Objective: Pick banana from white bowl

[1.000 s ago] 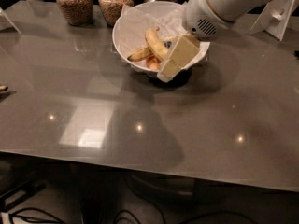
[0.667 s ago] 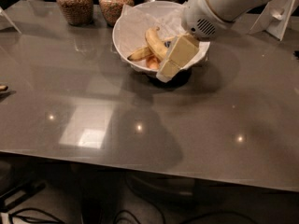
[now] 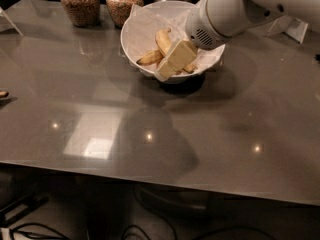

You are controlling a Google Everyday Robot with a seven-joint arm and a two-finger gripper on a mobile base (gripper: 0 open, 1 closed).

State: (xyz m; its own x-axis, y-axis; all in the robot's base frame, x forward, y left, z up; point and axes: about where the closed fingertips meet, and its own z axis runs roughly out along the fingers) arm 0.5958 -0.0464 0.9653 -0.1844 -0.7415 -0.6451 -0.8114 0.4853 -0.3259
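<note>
Camera view, front edge first: the grey counter (image 3: 150, 134) runs wide and glossy, ceiling lights glinting off it, and a small dark object (image 3: 3, 94) pokes in at the left edge.

Moving up to mid-counter, and this is where the action is. The white bowl (image 3: 131, 34) sits on a dark base, lined with crumpled paper (image 3: 142, 26). The gripper (image 3: 167, 70) is still above it, cream-coloured and slanting in from the right on the big white arm (image 3: 230, 11). Its tip is above the near rim of the bowl.

The banana (image 3: 162, 40), the thick speckled one, lies in the bowl just behind the gripper, below it. A thinner second banana (image 3: 149, 58) lies just to the left. Whether the gripper has closed on anything, I cannot tell; its own body hides the contact.

So whether the reach is done stays open, by my reading. The banana has not left the bowl. Whatever is left of the reach and the grasp, and then the lift out, are what remain.

Far side: two jars of brown filling (image 3: 80, 4) (image 3: 124, 1) stand behind the bowl, well apart from the play.
</note>
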